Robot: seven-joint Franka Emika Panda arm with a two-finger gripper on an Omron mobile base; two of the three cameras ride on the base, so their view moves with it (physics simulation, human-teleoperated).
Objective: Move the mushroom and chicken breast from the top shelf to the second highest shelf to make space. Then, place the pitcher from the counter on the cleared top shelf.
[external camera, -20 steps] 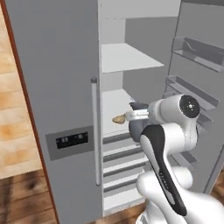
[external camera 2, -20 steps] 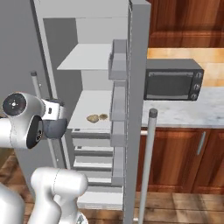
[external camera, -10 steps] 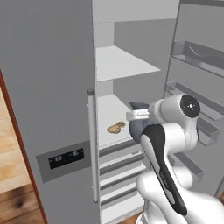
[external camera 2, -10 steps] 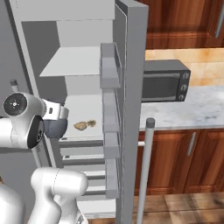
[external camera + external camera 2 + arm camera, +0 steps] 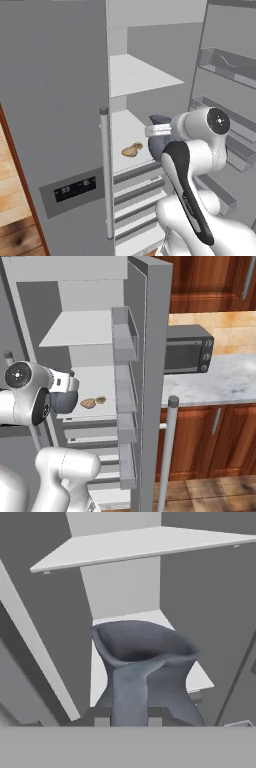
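Note:
My gripper (image 5: pixel 129 721) is shut on the loop handle of the dark grey-blue pitcher (image 5: pixel 142 667), holding it upright in front of the open fridge. The pitcher (image 5: pixel 159 136) hangs at the front edge of the second highest shelf (image 5: pixel 122 127), below the bare top shelf (image 5: pixel 140 75). On the second highest shelf (image 5: pixel 95 381) lie the chicken breast (image 5: pixel 88 403) and, just to its right, the small mushroom (image 5: pixel 101 400). From the left side the chicken breast (image 5: pixel 128 151) and mushroom (image 5: pixel 138 146) sit left of the pitcher (image 5: pixel 64 401). Overhead is the top shelf (image 5: pixel 135 544).
The fridge's open right door (image 5: pixel 150 356) carries several bins (image 5: pixel 125 336) close beside my arm. The closed left door (image 5: pixel 55 110) has a bar handle (image 5: pixel 105 170). Drawers (image 5: pixel 135 195) lie below the shelves. A microwave (image 5: pixel 187 348) stands on the marble counter (image 5: pixel 225 381).
Both base views have shifted and the fridge looms larger, so the base has moved closer. The pitcher stays in my gripper, held the same way before the shelves.

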